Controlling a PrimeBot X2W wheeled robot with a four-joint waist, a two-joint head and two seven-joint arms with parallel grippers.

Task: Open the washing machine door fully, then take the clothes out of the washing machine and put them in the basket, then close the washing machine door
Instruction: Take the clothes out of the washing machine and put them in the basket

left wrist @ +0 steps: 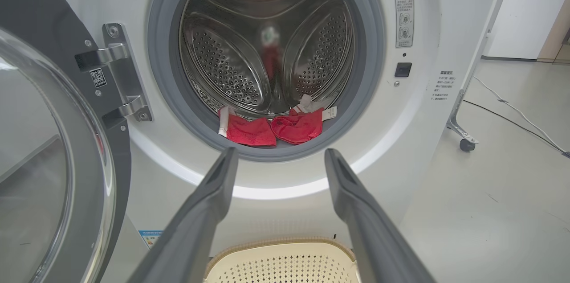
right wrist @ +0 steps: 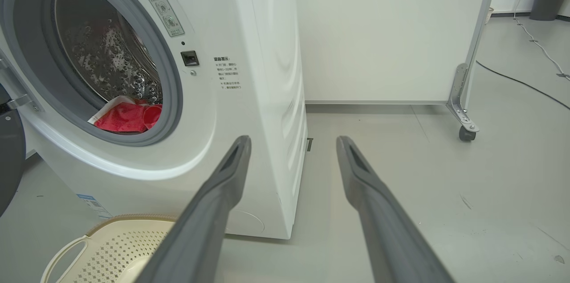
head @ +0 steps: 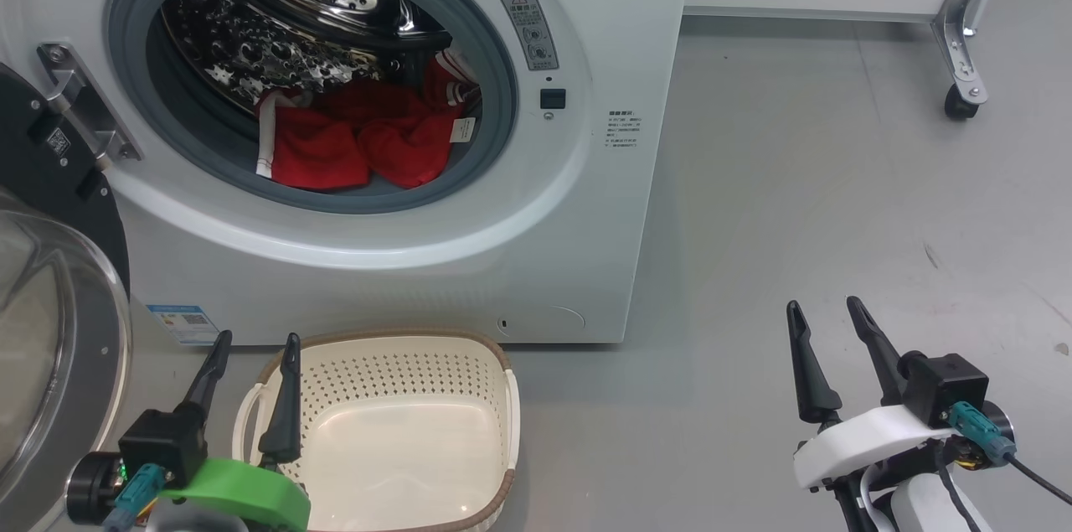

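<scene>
The white washing machine [head: 603, 29] stands with its door [head: 50, 281] swung out to the left on its hinge. Red clothes [head: 352, 138] with white trim lie at the front of the steel drum, seen too in the left wrist view [left wrist: 271, 129] and the right wrist view [right wrist: 127, 118]. The cream basket [head: 494, 364] sits on the floor below the opening with nothing in it. My left gripper [head: 255, 348] is open at the basket's left rim, its fingers aimed at the drum [left wrist: 278, 153]. My right gripper [head: 825, 310] is open over bare floor, right of the machine [right wrist: 294, 140].
A white panel on a castor bracket [head: 963, 88] stands at the far right, with a cable [right wrist: 525, 82] across the floor beyond it. Grey floor stretches to the right of the machine. A dark bin [right wrist: 547, 2] stands far off.
</scene>
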